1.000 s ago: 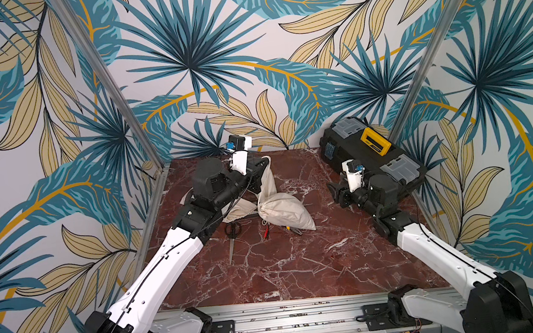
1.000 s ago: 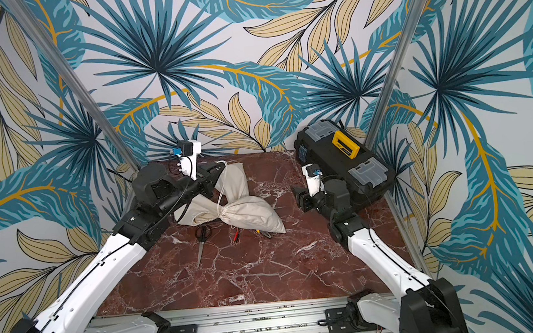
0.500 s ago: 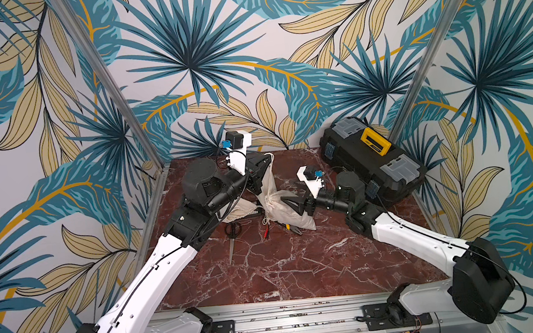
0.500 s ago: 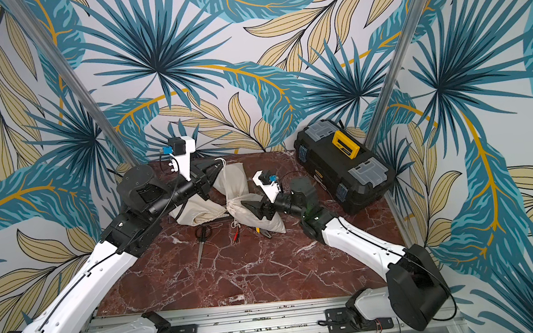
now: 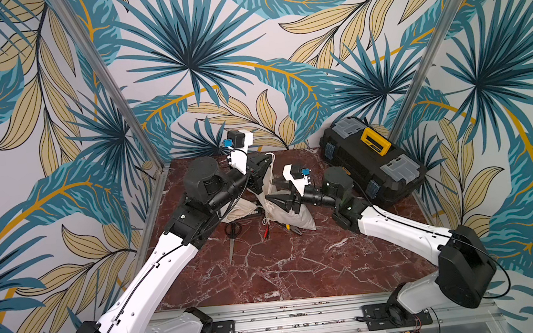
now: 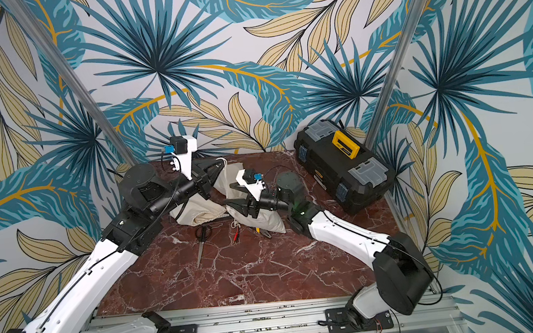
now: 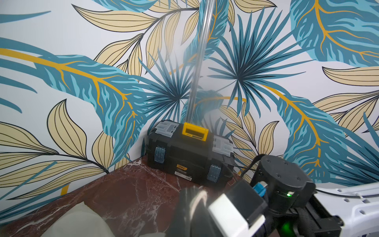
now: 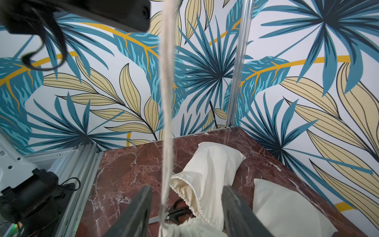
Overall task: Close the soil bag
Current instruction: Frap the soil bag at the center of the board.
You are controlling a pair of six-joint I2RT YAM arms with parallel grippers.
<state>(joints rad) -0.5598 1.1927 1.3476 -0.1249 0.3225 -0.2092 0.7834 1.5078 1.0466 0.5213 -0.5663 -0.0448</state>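
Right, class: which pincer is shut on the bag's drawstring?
The left pincer, held higher, clamped on the white drawstring; the right pincer sits lower at the soil bag, jaws apart.

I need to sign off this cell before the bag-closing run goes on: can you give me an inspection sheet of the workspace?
Surface: red marble tabletop, dry.
Job's things: cream soil bag lying down; drawstring drawn up taut.
Clutter: scissors, red-tipped leads, yellow-gripped tool partly under the bag, black toolbox in the far corner.
End effectors: left end effector shut on the drawstring; right end effector open, astride the cord at the bag's mouth.
Cables: black cable hangs off the left wrist.
Surroundings: leaf-print walls, metal posts.
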